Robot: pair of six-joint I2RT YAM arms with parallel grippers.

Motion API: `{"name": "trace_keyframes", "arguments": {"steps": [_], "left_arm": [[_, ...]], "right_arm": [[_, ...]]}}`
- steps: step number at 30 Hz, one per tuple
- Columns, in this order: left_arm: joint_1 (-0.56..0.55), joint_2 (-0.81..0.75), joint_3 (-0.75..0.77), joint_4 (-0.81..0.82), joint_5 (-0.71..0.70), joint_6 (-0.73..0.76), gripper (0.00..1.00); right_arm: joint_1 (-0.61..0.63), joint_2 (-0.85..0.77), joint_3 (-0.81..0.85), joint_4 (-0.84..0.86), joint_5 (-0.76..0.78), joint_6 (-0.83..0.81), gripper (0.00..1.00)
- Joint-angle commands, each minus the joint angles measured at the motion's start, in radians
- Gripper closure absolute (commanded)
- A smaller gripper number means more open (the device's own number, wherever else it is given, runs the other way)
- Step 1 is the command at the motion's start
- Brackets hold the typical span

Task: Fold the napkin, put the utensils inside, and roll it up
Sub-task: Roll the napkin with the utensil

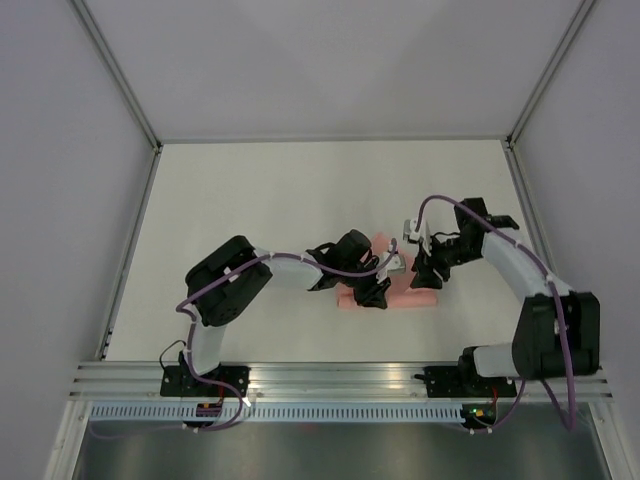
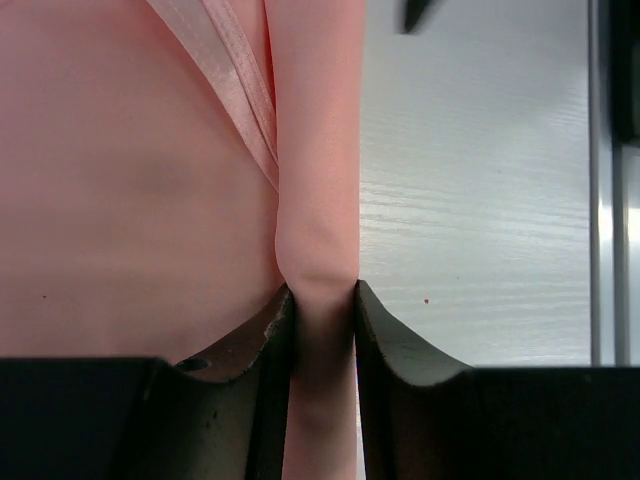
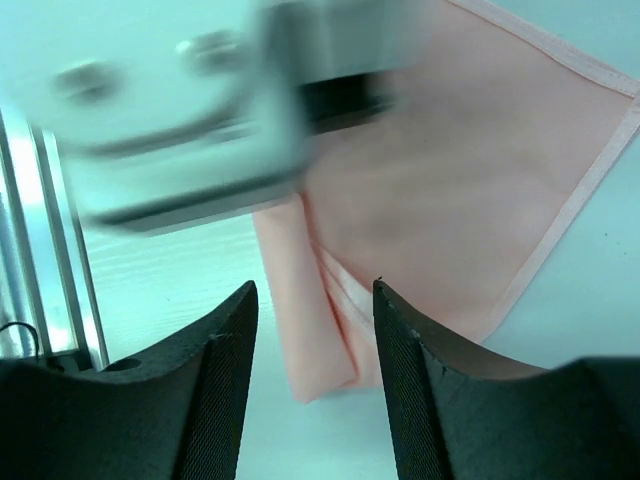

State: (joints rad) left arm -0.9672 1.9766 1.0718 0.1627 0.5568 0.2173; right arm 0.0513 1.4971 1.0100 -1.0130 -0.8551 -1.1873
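At the napkin's left end, the left tool is clenched on the rolled pink edge. It would be best to hold that pinch firm and turn evenly, so the tube winds tight. The left arm reaches rightward, elbow bent, low over the worktop. Over the napkin's right end the right tool hangs released, grasping nothing, arm arched downward. No utensil shows.

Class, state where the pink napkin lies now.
In the top view the napkin lies on the table right of centre, near the front. The left pincer pinches its rolled edge, and the right pincer hovers open over it.
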Motion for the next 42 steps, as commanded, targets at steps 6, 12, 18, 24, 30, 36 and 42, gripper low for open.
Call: {"name": "trace_keyframes", "arguments": {"steps": [6, 12, 18, 24, 30, 36, 42], "left_arm": [[0.079, 0.165, 0.054, -0.388, 0.182, -0.145, 0.98], [0.107, 0.208, 0.092, -0.423, 0.255, -0.176, 0.98], [0.124, 0.238, 0.125, -0.456, 0.282, -0.188, 0.98], [0.130, 0.261, 0.151, -0.469, 0.299, -0.203, 0.98], [0.128, 0.277, 0.175, -0.486, 0.295, -0.205, 0.98], [0.130, 0.289, 0.185, -0.488, 0.301, -0.207, 0.98], [0.131, 0.292, 0.188, -0.493, 0.302, -0.207, 0.98]], "right_arm": [[0.185, -0.380, -0.335, 0.437, 0.166, 0.204, 0.43], [0.384, -0.475, -0.550, 0.717, 0.390, 0.278, 0.43], [0.469, -0.508, -0.633, 0.826, 0.464, 0.310, 0.42], [0.547, -0.506, -0.646, 0.846, 0.496, 0.342, 0.42], [0.596, -0.494, -0.640, 0.829, 0.493, 0.356, 0.42], [0.639, -0.440, -0.640, 0.843, 0.507, 0.361, 0.43], [0.673, -0.413, -0.645, 0.866, 0.521, 0.373, 0.43]]}}
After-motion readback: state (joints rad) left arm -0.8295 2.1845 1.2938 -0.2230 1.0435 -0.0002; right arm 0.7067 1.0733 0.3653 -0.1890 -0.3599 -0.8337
